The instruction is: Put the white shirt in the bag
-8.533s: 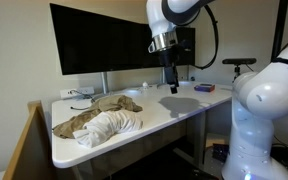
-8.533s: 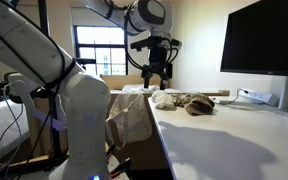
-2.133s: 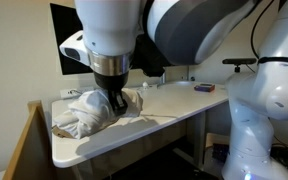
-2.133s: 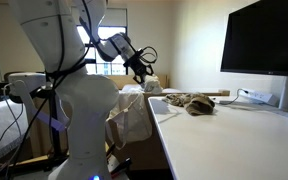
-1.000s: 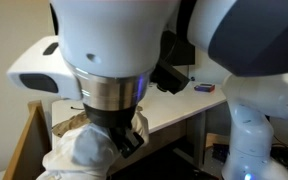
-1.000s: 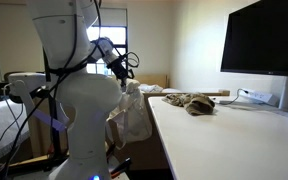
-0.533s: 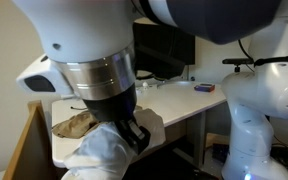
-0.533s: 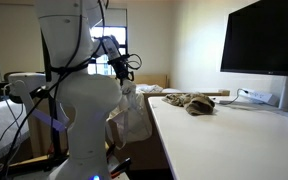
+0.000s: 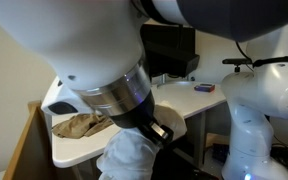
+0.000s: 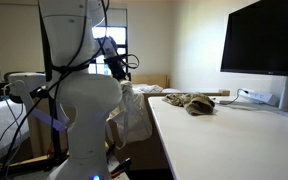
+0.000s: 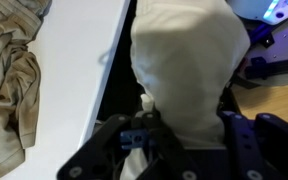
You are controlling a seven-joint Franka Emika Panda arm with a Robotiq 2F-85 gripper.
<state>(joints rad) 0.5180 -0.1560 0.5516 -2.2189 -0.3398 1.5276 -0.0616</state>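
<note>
Wrist view: the fingers [image 11: 134, 137] pinch the bunched white shirt [image 11: 189, 70], which hangs just off the edge of the counter [image 11: 74, 60]. A tan garment [image 11: 9, 85] lies on the counter. In an exterior view, the gripper [image 9: 157, 133] holds the shirt clear of the counter. In an exterior view, the shirt dangles beyond the counter's end, and a monitor [image 10: 264, 40] stands farther back.
</note>
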